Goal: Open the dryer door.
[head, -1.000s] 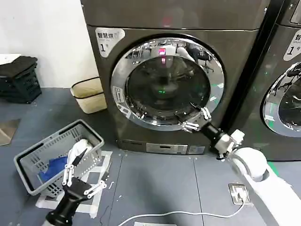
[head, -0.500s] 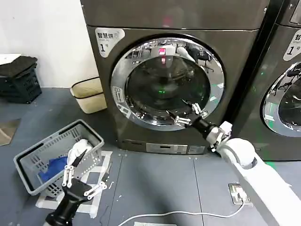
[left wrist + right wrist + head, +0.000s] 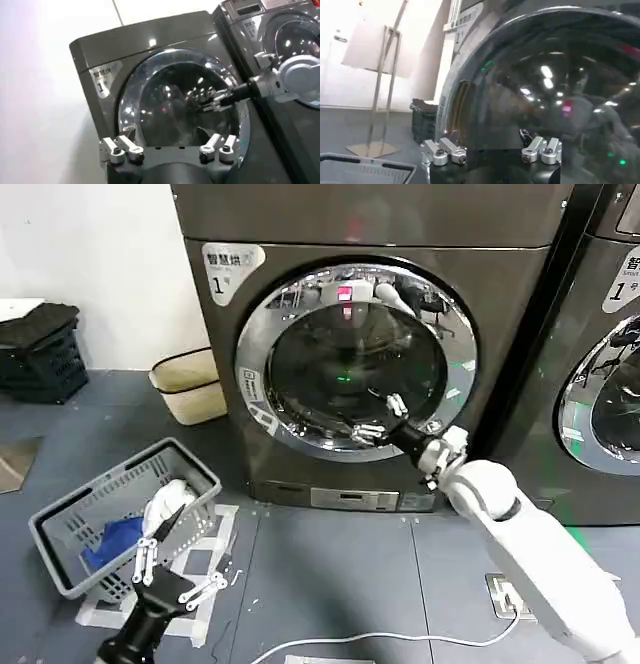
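You were working in a laundry room, the self-service kind. Two large front-loading machines stood side by side on a grey floor: the dryer (image 3: 370, 344) with its numbered shield sticker (image 3: 232, 269) and chrome-ringed dryer door (image 3: 355, 362), and a second similar machine (image 3: 605, 354) just beside it. A grey plastic laundry basket (image 3: 120, 519) holding cloth sat on the floor, well apart from a woven basket (image 3: 190, 384) against the white wall.
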